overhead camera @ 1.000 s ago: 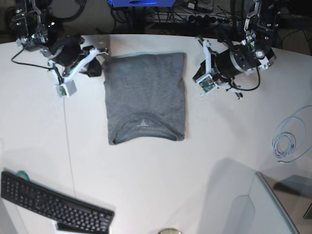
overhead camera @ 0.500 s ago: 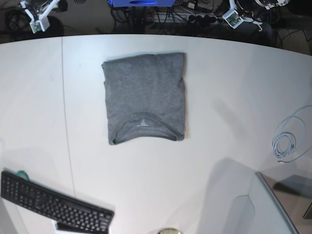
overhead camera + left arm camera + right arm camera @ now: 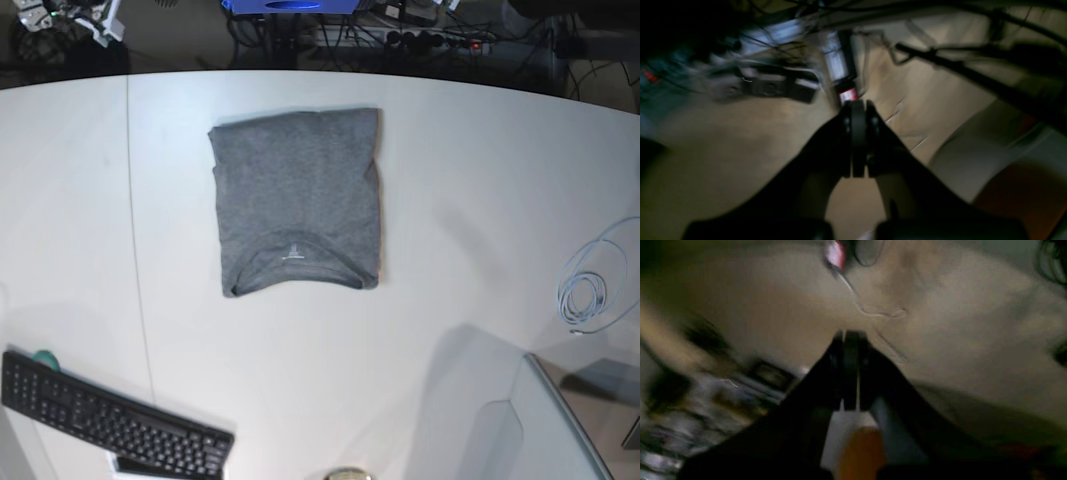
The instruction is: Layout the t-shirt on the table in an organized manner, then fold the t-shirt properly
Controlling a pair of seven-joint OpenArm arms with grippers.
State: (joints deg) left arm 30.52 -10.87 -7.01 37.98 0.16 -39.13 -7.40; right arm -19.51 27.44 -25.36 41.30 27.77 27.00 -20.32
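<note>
Both arms have pulled clear off the table [image 3: 480, 180]; left gripper [image 3: 858, 140] and right gripper [image 3: 848, 370] pinched together, empty. T-shirt [image 3: 298, 200] lies folded, looks done.

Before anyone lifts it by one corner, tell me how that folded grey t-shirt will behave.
The t-shirt is soft knit lying flat in layers, so it would likely droop and unfold rather than hold its rectangle. It looks thin, so probably light. Pushed across the smooth white table, it may slide, though its top layers could bunch.
</note>
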